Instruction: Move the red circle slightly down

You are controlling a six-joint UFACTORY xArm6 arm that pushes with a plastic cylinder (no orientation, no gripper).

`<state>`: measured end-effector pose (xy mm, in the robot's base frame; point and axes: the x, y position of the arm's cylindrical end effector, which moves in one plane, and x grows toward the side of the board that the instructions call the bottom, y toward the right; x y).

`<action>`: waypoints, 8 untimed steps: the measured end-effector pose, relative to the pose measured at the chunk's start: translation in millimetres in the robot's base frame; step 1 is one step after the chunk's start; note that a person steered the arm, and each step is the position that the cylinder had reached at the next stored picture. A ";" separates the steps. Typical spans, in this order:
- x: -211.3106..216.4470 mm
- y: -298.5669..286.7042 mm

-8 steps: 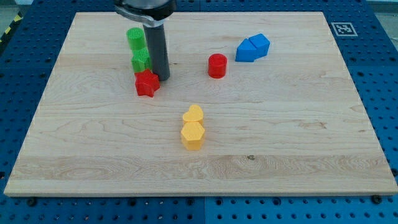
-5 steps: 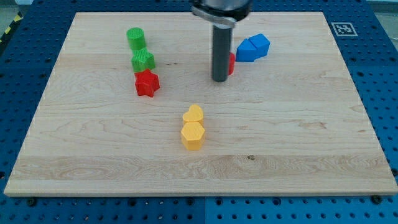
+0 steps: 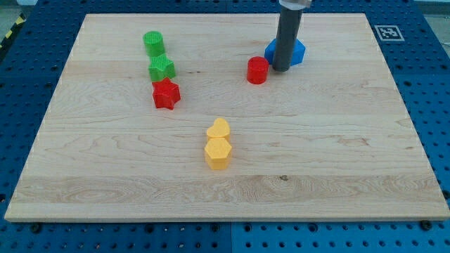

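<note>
Landmark: red circle.

- Yellow plastic blocks, pair (heart over hexagon): nearest the view's bottom, below and left of landmark, well apart.
- Red plastic star block: left of landmark, a bit lower.
- Short red plastic cylinder, i.e. red circle: sat upright on pale wooden board, centre-right of upper half. Handling (est.): light, rigid, smooth base, should slide easily; round wall likely rolls off an off-centre push. No grasp poss.; contact pt = its top-of-view side, centred.
- My tip: bare dark rod, no jaws, held nothing; stood just right of landmark, close, contact unclear.
- Blue plastic blocks, pair: right and above landmark, partly behind rod.
- Green plastic blocks, two: far left, upper one farthest.
</note>
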<state>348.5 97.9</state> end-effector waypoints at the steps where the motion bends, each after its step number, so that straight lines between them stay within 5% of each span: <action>1: 4.2 -5.5; 6: -1.0 -104.9; 8: 31.9 -128.5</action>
